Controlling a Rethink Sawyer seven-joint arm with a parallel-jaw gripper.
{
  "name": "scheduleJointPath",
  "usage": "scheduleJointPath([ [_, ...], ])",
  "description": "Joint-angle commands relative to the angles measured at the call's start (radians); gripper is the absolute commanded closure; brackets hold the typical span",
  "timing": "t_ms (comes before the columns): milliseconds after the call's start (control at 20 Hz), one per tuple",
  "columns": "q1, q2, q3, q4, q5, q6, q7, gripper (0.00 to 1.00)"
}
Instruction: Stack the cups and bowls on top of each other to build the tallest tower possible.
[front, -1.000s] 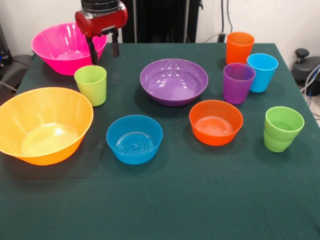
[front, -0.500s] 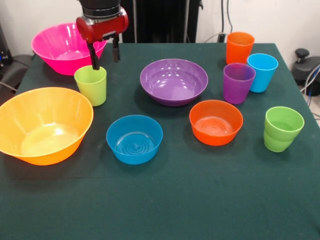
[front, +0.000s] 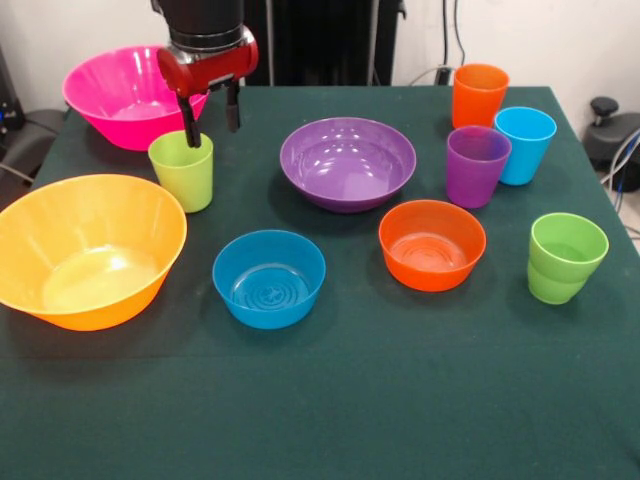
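Note:
My gripper hangs open over the far rim of the lime-yellow cup. One finger dips just inside the cup's mouth and the other stays outside, behind it. The wide purple bowl sits mid-table to the right of that cup. In front of it are a small blue bowl and a small orange bowl. The orange cup, light blue cup, purple cup and green cup stand at the right. No tower shows: each piece stands alone on the cloth.
A big pink bowl sits at the far left, just behind the gripper. The big yellow-orange bowl fills the near left. A dark green cloth covers the table.
The gripper has come down a little and shifted slightly right, so one finger now reaches into the lime-yellow cup's mouth. Cups and bowls have not moved.

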Motion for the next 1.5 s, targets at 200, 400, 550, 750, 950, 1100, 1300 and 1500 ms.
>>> scheduleJointPath([
  [200,0.104,0.007,-0.122,-0.084,-0.138,0.059,-0.144,0.00],
  [400,0.121,-0.008,-0.142,-0.088,-0.146,0.060,-0.138,0.00],
  [550,0.125,-0.019,-0.149,-0.084,-0.135,0.058,-0.142,0.00],
  [750,0.132,0.010,-0.171,-0.091,-0.138,0.056,-0.137,0.00],
  [950,0.145,0.067,-0.197,-0.119,-0.138,0.067,-0.153,0.00],
  [1100,0.159,0.099,-0.209,-0.138,-0.132,0.070,-0.159,0.00],
  [1300,0.166,0.125,-0.218,-0.153,-0.129,0.072,-0.169,0.00],
  [1500,0.169,0.147,-0.228,-0.162,-0.123,0.065,-0.175,0.00],
])
